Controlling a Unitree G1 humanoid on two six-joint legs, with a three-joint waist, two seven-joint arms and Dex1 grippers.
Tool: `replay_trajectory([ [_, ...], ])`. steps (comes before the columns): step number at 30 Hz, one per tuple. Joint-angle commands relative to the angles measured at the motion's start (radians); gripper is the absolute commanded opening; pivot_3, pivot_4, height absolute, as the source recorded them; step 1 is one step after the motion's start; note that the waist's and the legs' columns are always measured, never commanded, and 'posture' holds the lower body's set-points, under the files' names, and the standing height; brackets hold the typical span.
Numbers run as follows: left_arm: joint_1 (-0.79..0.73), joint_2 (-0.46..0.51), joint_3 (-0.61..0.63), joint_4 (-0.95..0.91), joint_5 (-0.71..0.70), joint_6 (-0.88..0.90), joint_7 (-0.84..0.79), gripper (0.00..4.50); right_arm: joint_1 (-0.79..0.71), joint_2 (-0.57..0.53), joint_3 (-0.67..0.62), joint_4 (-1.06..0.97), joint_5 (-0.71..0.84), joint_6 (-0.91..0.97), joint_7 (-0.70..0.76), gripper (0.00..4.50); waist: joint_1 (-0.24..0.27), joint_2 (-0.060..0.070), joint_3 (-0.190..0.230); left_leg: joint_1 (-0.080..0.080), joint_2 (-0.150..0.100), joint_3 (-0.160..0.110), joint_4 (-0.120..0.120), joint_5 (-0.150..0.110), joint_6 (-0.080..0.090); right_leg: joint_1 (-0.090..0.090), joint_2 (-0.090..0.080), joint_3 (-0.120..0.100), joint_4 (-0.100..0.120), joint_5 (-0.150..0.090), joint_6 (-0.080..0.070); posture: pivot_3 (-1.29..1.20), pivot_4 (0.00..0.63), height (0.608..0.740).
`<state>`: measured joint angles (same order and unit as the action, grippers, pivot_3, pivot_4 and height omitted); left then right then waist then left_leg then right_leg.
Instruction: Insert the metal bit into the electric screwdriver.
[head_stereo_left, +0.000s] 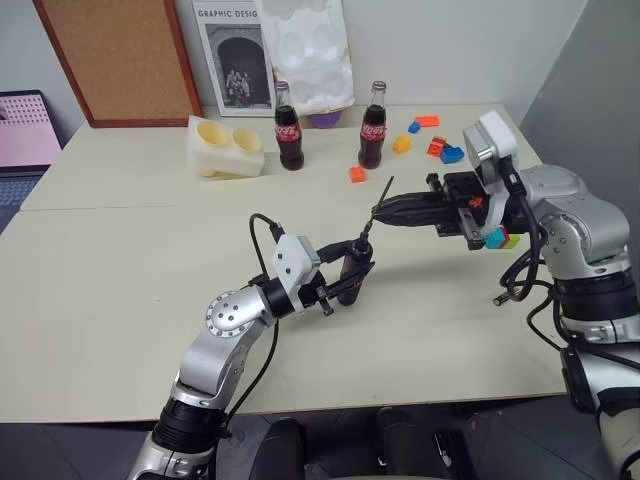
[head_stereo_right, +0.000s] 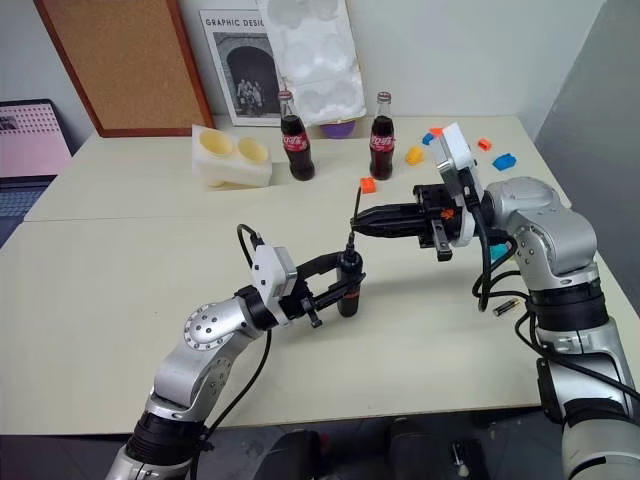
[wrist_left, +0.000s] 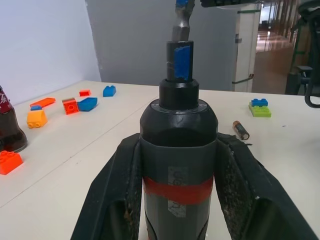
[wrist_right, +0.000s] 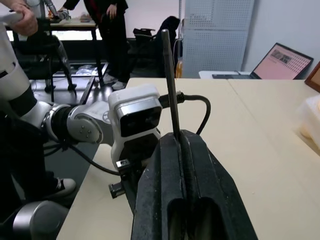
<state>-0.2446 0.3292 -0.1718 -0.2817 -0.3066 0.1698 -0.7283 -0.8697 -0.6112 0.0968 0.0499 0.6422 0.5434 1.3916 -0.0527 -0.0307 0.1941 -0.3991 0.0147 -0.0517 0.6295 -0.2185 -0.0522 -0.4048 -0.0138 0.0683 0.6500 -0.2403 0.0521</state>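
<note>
The electric screwdriver (wrist_left: 177, 145) looks smooth matt black plastic; above it the metal bit (wrist_right: 170, 80) is dull grey metal; beneath, the table (head_stereo_left: 130, 260) matt cream.

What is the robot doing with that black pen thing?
The left gripper holds the electric screwdriver upright over the table, its blue tip pointing up. The right gripper pinches the metal bit, a thin rod, and holds it just above the screwdriver's tip. The bit looks close to the tip but is not in yet. Two cola bottles and some coloured toy bricks sit farther back.
</note>
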Motion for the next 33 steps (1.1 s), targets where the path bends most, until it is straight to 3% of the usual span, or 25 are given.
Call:
replay_trajectory([
  [1, 0.009, 0.013, 0.007, 0.0, 0.02, 0.004, 0.016, 1.65, -0.03, -0.007, 0.044, 0.024, -0.041, -0.004, 0.057, 0.0, 0.0, 0.0, 0.0, 0.0, 0.0, 0.0, 0.0, 0.0, 0.0, 0.0, 0.0, 0.0, 0.0, 0.0, 0.0, 0.0, 0.15, 0.74],
  [14, 0.005, 0.017, 0.006, 0.007, 0.023, -0.003, 0.01, 1.65, -0.165, -0.028, 0.145, 0.161, -0.121, -0.08, 0.219, 0.0, 0.0, 0.0, 0.0, 0.0, 0.0, 0.0, 0.0, 0.0, 0.0, 0.0, 0.0, 0.0, 0.0, 0.0, 0.0, 0.0, 0.15, 0.74],
  [33, 0.006, 0.023, 0.005, 0.004, 0.025, -0.009, 0.004, 1.65, -0.289, -0.124, 0.386, 0.242, -0.01, -0.206, 0.223, 0.0, -0.003, 0.0, 0.0, 0.001, 0.0, 0.0, 0.0, 0.0, 0.0, 0.0, 0.0, 0.0, 0.001, 0.0, 0.0, 0.0, 0.15, 0.74],
])
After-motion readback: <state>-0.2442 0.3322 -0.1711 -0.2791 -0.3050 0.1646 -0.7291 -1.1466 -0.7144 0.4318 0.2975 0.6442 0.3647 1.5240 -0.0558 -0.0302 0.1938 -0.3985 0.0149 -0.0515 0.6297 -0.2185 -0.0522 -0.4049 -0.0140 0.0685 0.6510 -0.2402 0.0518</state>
